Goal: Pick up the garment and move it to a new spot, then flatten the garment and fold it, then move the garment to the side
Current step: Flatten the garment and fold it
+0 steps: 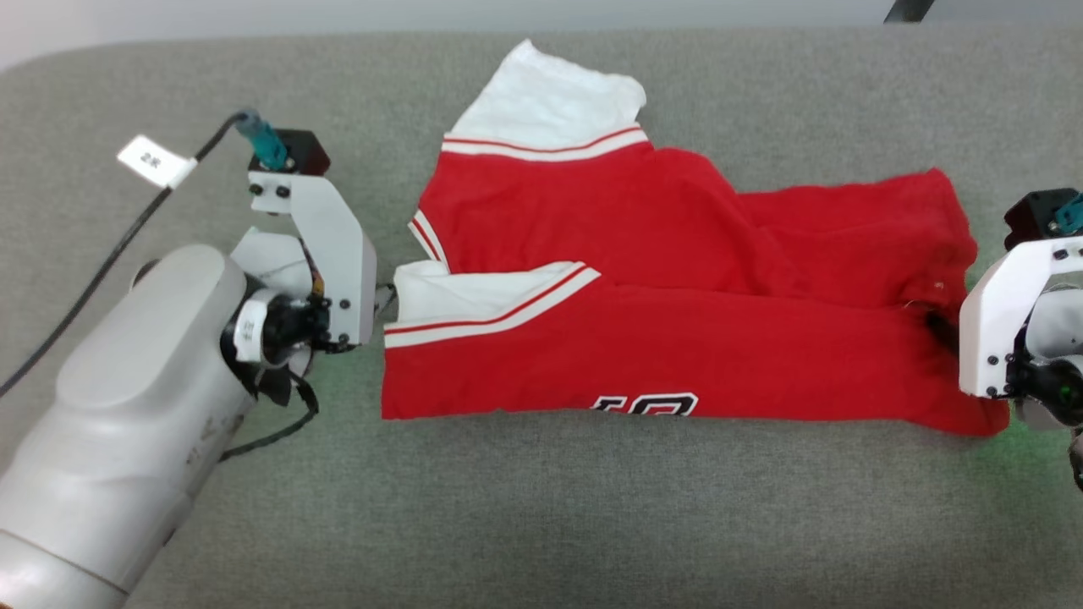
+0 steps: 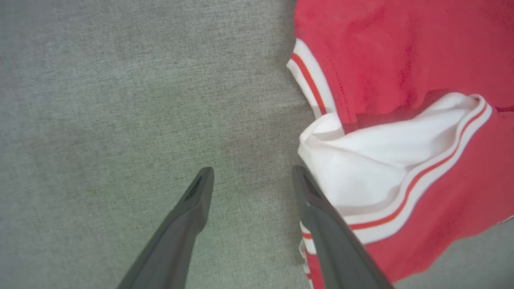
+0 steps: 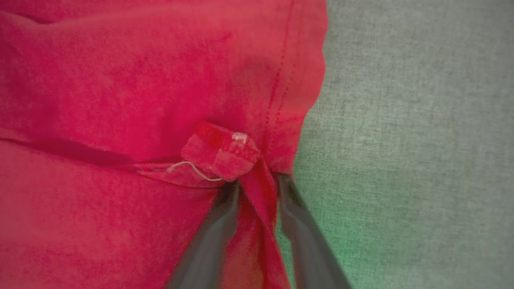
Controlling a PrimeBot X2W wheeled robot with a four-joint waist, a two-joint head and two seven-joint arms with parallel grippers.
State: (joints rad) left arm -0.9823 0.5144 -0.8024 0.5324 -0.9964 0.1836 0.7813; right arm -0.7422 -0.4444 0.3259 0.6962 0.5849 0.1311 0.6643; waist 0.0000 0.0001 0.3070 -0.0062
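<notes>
Currently the garment (image 1: 677, 338) lies on the grey fabric surface (image 1: 541, 524), folded lengthwise into a long band that runs across the head view from one arm to the other. The collar-and-sleeve end faces the left arm; the hem end faces the right arm. One white sleeve (image 1: 550, 101) projects from the far edge of the band. The second white sleeve (image 2: 373, 160), with red-and-white striped trim, is folded onto the near-left corner. Part of the black lettering (image 1: 647, 404) shows at the near edge.

Left gripper (image 2: 253, 171): released. The two dark fingers stand wide apart over bare grey surface, with nothing between them. One finger lies just beside the edge of the folded white sleeve.

Right gripper (image 3: 258, 181): positioned at the hem end, near the stitched hem (image 3: 297, 100). The jaws stand slightly apart with a raised ridge of red cloth between them. Whether the fingers are pinching this ridge or merely flanking it cannot be determined. A loose white thread (image 3: 192, 168) lies on the cloth just ahead of the fingertips.
</notes>
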